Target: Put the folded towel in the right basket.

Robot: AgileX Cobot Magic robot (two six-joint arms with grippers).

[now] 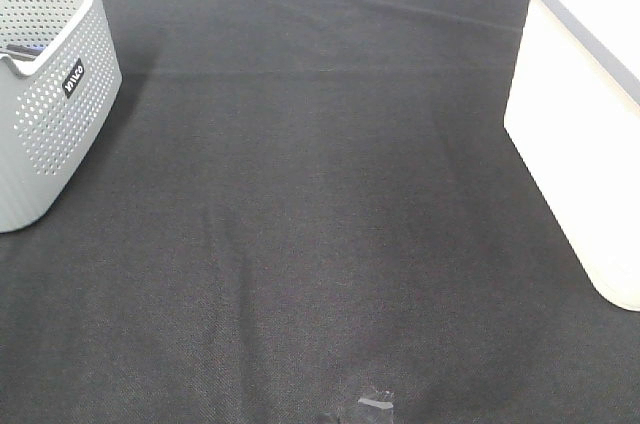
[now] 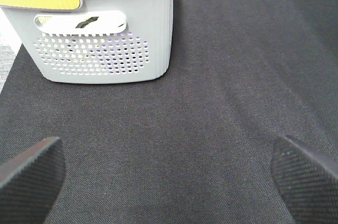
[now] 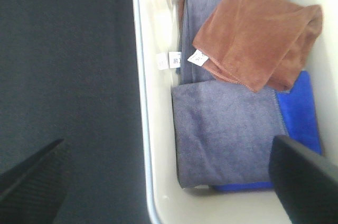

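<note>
Rust-brown terry: the folded towel [image 3: 259, 34] lies inside the right basket [image 3: 145, 129], upper right of the right wrist view, draped a little loosely over a grey towel [image 3: 227, 134] and a blue towel [image 3: 303, 113]. A white label [image 3: 198, 57] shows at its near corner. It sits wholly within the white walls; nothing hangs over the rim as far as this view shows.

Right pincer [image 3: 169, 182]: spread wide, dark fingers [image 3: 303, 182] at the lower corners of the frame, nothing between them. It hangs over the basket's rim, one finger above the black bench [image 3: 63, 49], the other above the towels.

Left pincer [image 2: 169, 176]: also wide open and empty, well above the bench, facing the grey perforated basket [image 2: 105, 55] at upper left of its frame. That basket holds items I cannot make out clearly.

High view: neither arm shows. Grey basket upper left, white basket [image 1: 590, 134] at right edge, bare black cloth between.

Judgement: placement looks done, release complete. To finish well, lift the right arm straight up before swinging away, so the finger over the towels does not snag the brown one's raised fold or drag it toward the rim. Keep clear of the basket wall; a nudge could shift the basket.
</note>
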